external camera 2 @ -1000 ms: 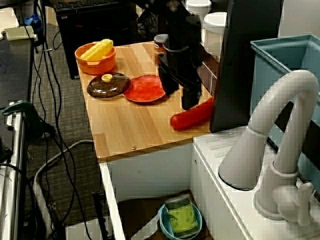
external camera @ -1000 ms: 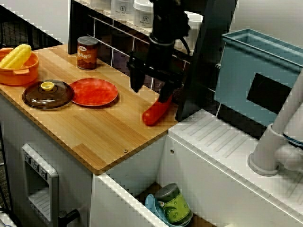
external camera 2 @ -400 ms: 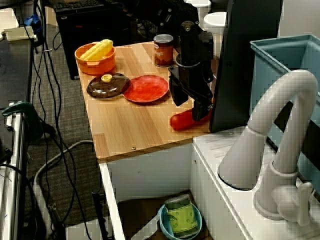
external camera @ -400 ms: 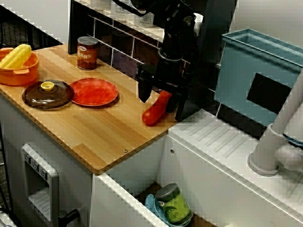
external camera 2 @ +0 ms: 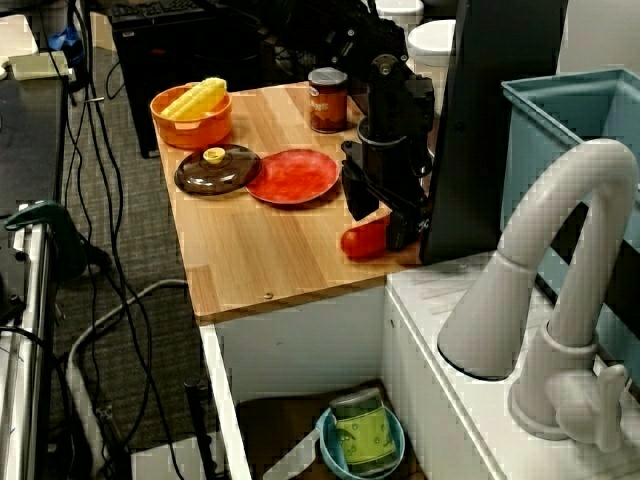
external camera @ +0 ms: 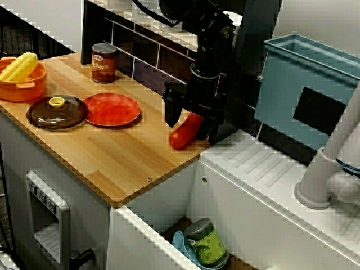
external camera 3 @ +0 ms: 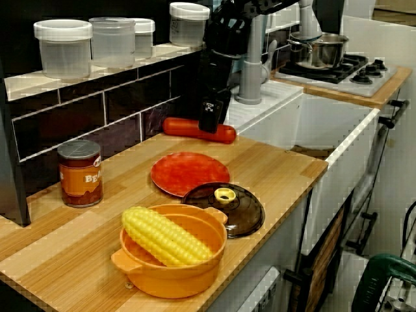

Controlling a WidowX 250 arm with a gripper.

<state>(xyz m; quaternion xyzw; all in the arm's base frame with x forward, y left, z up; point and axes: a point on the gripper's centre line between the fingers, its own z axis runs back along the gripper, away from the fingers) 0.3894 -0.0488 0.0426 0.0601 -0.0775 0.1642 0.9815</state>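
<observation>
1. Wooden toy-kitchen counter (external camera: 112, 163), white sink unit (external camera: 264, 169) off to its right in the view from above.
2. Red sausage (external camera: 181, 136) lies flat at the counter's back right corner, just beside the dark upright panel (external camera: 256, 56).
3. Gripper (external camera: 190, 125) sits low right over it, pincer spread wide, 1 finger either side, gripping nothing yet imo.
4. Long axis runs out from the back wall, crossways to the line between the 2 fingers, so they face its narrow width.

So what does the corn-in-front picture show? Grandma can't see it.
A black robot tool straddles a long red sausage-like thing on a wooden counter. Nearer: a red plate, brown lid, and corn in an orange pot.
</observation>
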